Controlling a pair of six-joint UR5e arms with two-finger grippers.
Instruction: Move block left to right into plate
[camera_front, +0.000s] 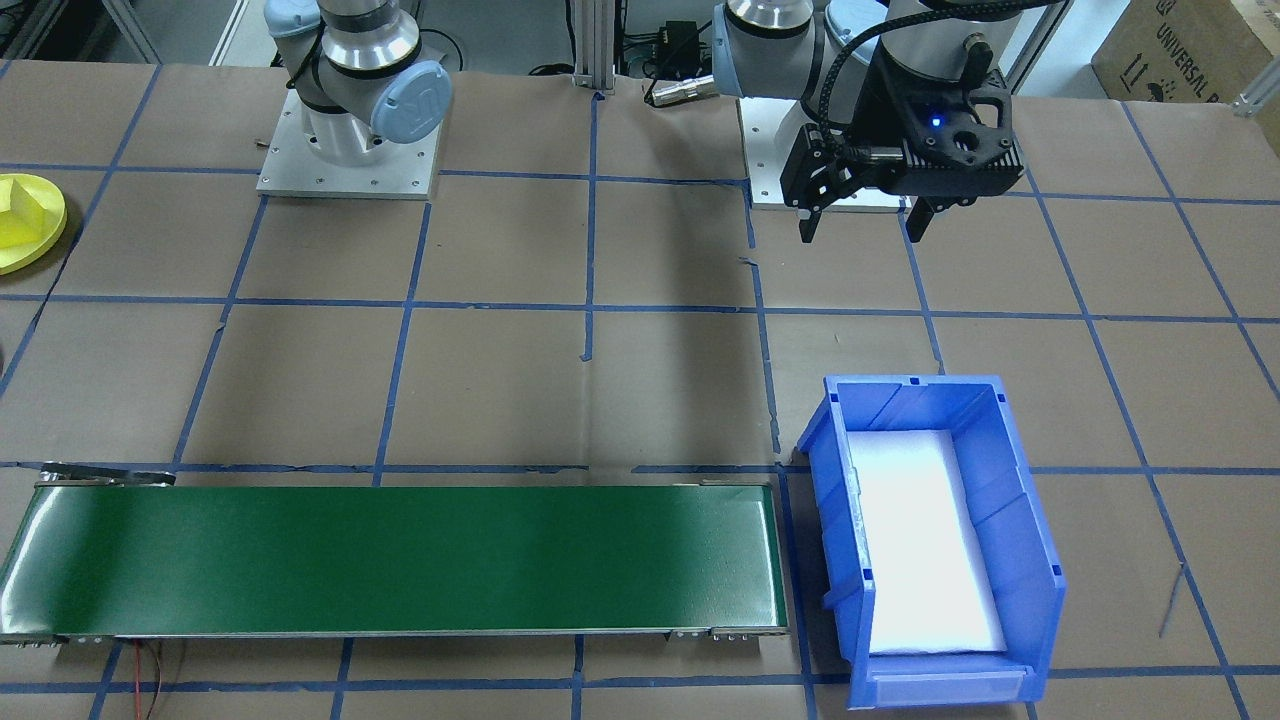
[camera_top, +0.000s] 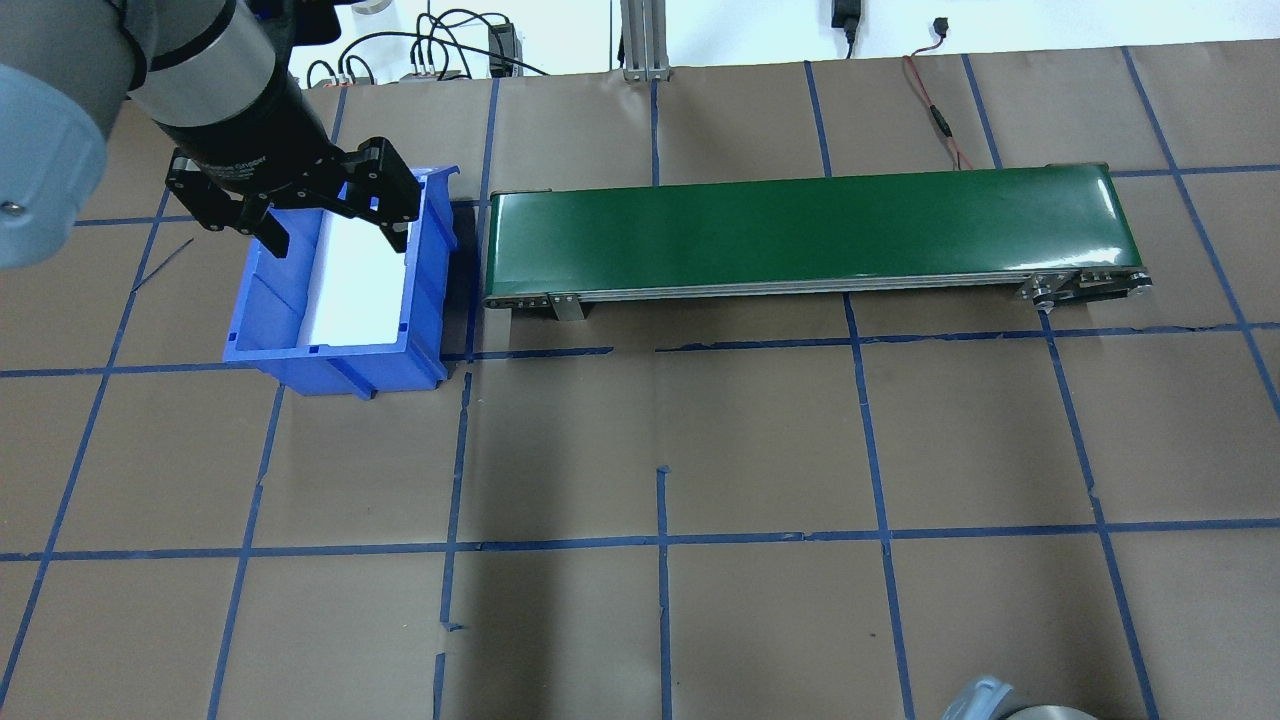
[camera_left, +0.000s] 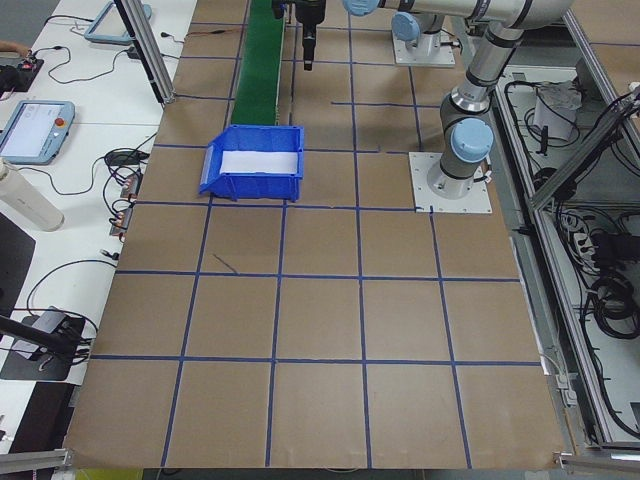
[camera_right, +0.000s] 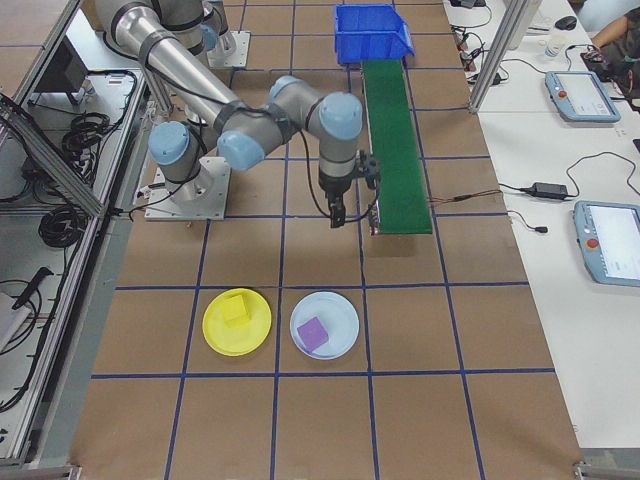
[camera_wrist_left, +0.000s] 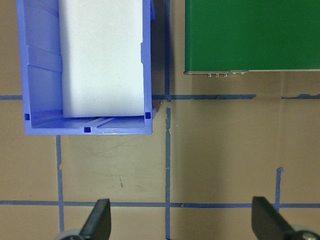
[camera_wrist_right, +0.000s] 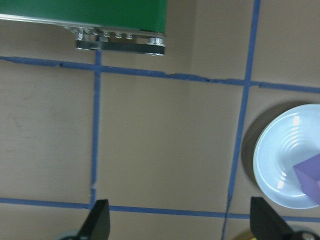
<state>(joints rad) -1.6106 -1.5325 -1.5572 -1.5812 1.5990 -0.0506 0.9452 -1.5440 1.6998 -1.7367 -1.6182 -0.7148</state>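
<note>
Two plates: yellow plate (camera_right: 237, 321) holding a yellow block (camera_right: 236, 309), pale blue plate (camera_right: 324, 324) holding a purple block (camera_right: 313, 333). One blue bin (camera_front: 935, 535), one green conveyor (camera_front: 400, 561), brown paper table (camera_top: 760, 440) gridded with blue tape. Left gripper (camera_top: 328, 218) and right gripper (camera_wrist_right: 177, 222) both spread wide, holding nothing.

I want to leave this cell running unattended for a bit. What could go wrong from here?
1. The blue bin shows only its white liner, and the green conveyor is bare, so the open left gripper may close on nothing.
2. The yellow plate already holds a yellow block; another could tip off.
3. The pale blue plate beside it invites a wrong drop.
</note>
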